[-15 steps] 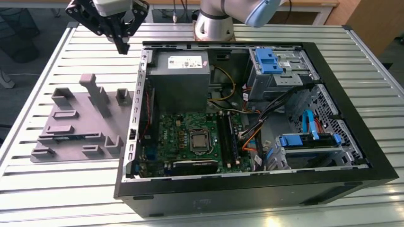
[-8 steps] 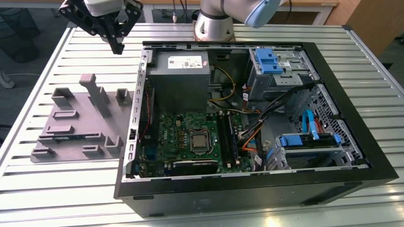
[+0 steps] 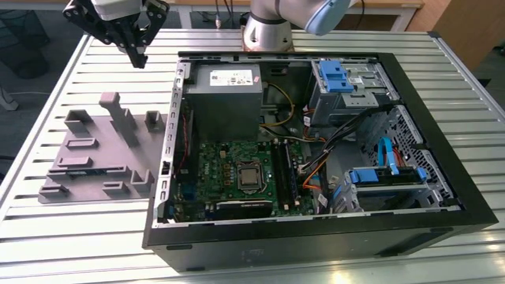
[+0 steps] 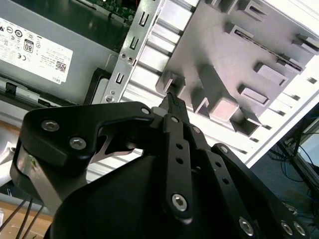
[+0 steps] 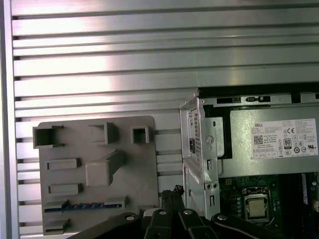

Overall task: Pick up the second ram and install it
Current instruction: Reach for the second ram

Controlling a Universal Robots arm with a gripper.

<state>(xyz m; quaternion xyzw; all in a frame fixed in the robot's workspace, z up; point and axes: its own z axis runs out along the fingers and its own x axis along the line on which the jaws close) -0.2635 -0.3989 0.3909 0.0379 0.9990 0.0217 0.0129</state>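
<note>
hovering above the slatted aluminium tabletop (image 3: 79,236), the black two-fingered hand (image 3: 141,59) hangs near the far corner of the open black computer case (image 3: 316,236), in the exterior view's upper left. its fingers are pressed together at the tips and hold nothing, which both wrist views show as well.

the second ram (image 5: 75,205), a long thin blue circuit-board stick, stands on its long edge in the grey plastic holder tray (image 3: 94,189), lodged between low raised blocks along one edge. the tray sits on the tabletop just beside the case, on the exterior view's left. the hand is well apart from the ram. a tall grey block (image 3: 118,115) rises from the tray between the two, with smaller hollow blocks (image 5: 104,133) around it.

inside the case, a grey metal power supply with a pale label (image 3: 225,94) fills the far end beside the hand. the green motherboard (image 3: 221,171) lies nearer the camera, with a square silver processor socket (image 3: 249,176) in its middle. the long black memory slots (image 3: 282,171) run just to the socket's right in the exterior view. the perforated metal case wall (image 3: 175,118) stands upright between tray and motherboard. a bundle of black, yellow and orange cables (image 3: 327,145) passes close beside the slots. blue plastic drive brackets (image 3: 335,77) sit further right. the pale arm base (image 3: 268,29) stands behind the case.
</note>
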